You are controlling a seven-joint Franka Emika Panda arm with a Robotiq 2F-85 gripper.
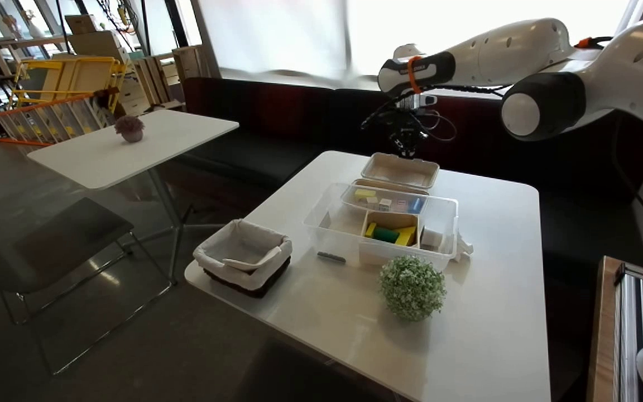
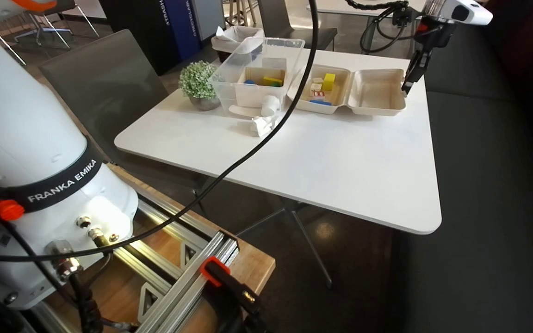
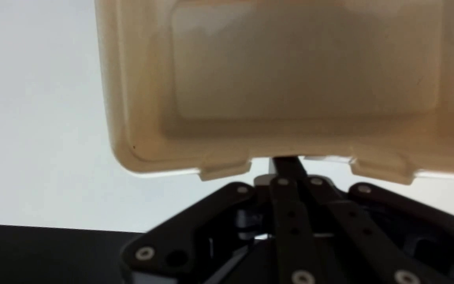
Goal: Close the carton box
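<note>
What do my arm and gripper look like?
Your arm is white and rounded, with dark joint sections, an orange band and a black collar reading FRANKA EMIKA in white. The gripper is black with silvery screws; black cables loop near it.

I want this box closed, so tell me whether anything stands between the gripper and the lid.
Nothing visible does: the gripper is right at the outer edge of the lid, between its two tabs.

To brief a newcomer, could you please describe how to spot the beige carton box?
On the white rectangular table, find the clear plastic bin. Beside it lies the beige carton box, the only container there with a hinged lid, folded open.
</note>
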